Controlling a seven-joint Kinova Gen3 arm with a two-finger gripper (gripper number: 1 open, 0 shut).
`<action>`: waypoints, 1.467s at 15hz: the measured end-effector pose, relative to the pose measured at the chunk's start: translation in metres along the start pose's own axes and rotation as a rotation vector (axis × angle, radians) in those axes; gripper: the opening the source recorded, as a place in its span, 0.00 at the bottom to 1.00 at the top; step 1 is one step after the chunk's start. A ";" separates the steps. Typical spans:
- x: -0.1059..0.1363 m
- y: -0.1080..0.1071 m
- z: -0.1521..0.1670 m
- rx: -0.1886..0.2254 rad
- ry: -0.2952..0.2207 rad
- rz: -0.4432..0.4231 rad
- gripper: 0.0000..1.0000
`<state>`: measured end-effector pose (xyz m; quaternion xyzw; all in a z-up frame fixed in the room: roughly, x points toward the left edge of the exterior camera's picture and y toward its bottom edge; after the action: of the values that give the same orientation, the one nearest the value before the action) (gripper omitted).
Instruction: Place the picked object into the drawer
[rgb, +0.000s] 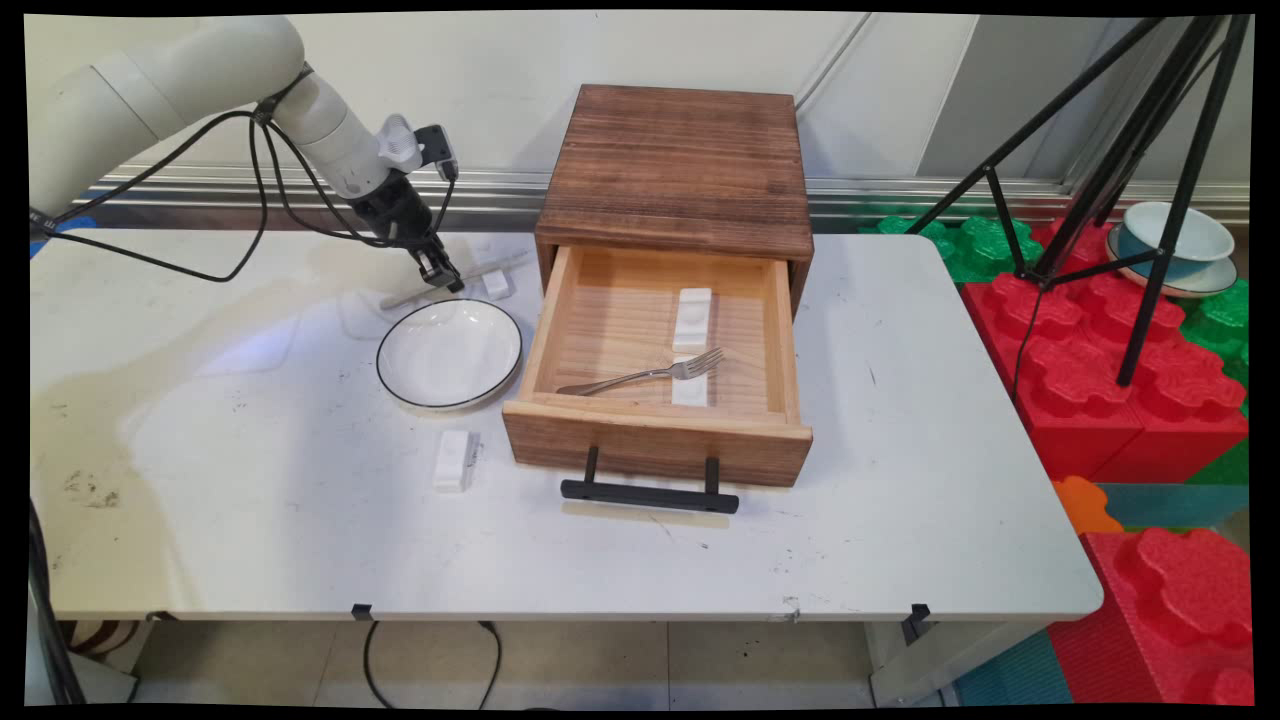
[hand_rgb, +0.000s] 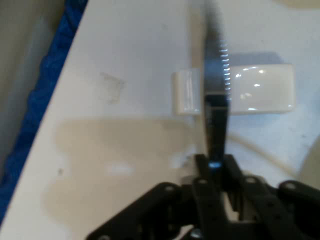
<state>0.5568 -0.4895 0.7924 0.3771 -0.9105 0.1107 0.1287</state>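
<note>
While it hangs low over the far left part of the table (rgb: 250, 520), the gripper (rgb: 447, 280) has its two fingers closed on a knife with a serrated blade, as the hand view shows. The knife is the pale slim stick (rgb: 415, 294) that lies slantwise at the gripper's tip. Just beside the tip, towards the cabinet, is a small white rest (rgb: 495, 283), which the hand view shows directly behind the knife's blade. Nearer the camera, just beside these, stands a white plate (rgb: 380, 360) with a dark rim and nothing on it. Right of the plate, a wooden cabinet (rgb: 680, 160) has its drawer (rgb: 655, 445) pulled fully out, black handle (rgb: 650, 495) facing the camera. Inside the drawer a fork (rgb: 650, 375) lies across the bottom, its tines over one of two white blocks (rgb: 692, 305). Another white block (rgb: 452, 460) lies on the table below the plate, just left of the drawer front.
</note>
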 end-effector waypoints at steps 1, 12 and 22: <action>0.000 0.000 0.000 -0.002 0.001 -0.001 0.00; -0.001 0.004 -0.007 -0.008 0.006 -0.003 0.00; -0.002 0.016 -0.039 -0.003 0.016 0.037 0.00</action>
<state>0.5525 -0.4659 0.8267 0.3594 -0.9163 0.1148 0.1343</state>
